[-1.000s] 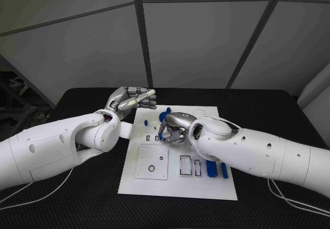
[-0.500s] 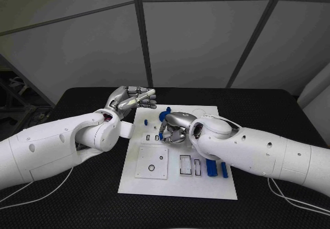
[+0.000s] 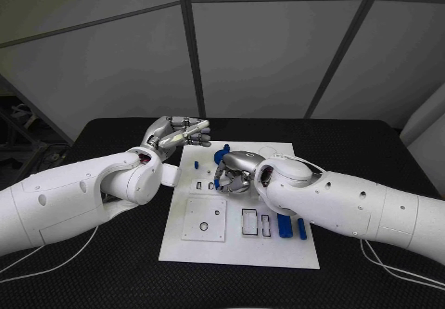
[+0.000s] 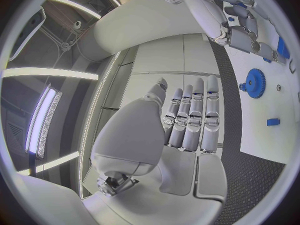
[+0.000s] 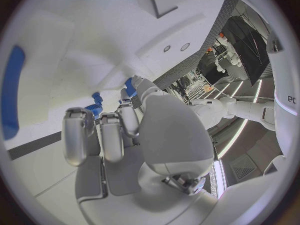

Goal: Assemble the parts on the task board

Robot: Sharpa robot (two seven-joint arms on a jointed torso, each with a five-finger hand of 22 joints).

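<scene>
A black table (image 3: 371,145) stood before grey wall panels split by dark seams. The white task board (image 3: 241,248) lay at the table's middle.

The left hand (image 3: 176,134) was raised above the board's far left corner, fingers straight and close together, holding nothing.

The right hand (image 3: 236,174) was low over the middle of the board, fingers curled down. In its wrist view, small blue pieces (image 5: 97,101) showed at the fingertips; whether it gripped one could not be told.

A blue gear (image 3: 220,154) sat on the board just beyond the right hand, and a small blue peg (image 3: 195,165) near the board's left edge. Two long blue bars (image 3: 292,226) lay side by side on the board's right, next to dark rectangular slots (image 3: 251,222). A square white panel (image 3: 205,219) was left of the slots.
</scene>
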